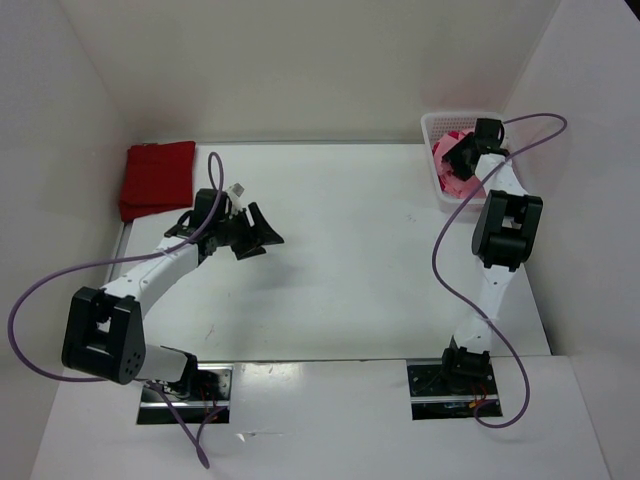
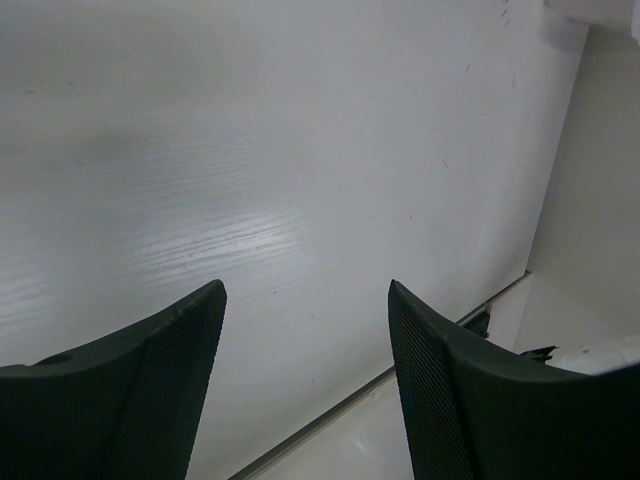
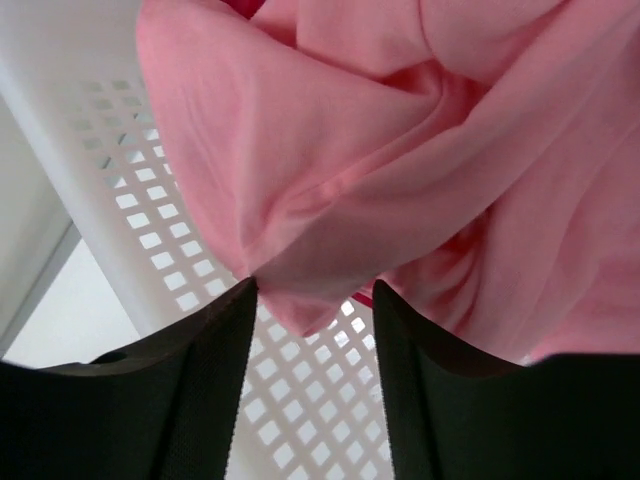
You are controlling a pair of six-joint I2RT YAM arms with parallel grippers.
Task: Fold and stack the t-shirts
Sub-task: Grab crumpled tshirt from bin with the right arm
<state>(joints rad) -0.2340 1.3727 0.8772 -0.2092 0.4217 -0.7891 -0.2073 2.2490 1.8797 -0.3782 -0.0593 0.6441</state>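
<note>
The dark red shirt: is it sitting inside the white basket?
No, the dark red shirt lies folded on the table at its far left corner; the basket stands far right.

A white surface with a faint grain carried a soft patch of glare and a few tiny dark specks. Plain white walls enclosed it: a back wall along the far edge, a left panel and a right panel along the side edges. The light was even and diffuse.
</note>
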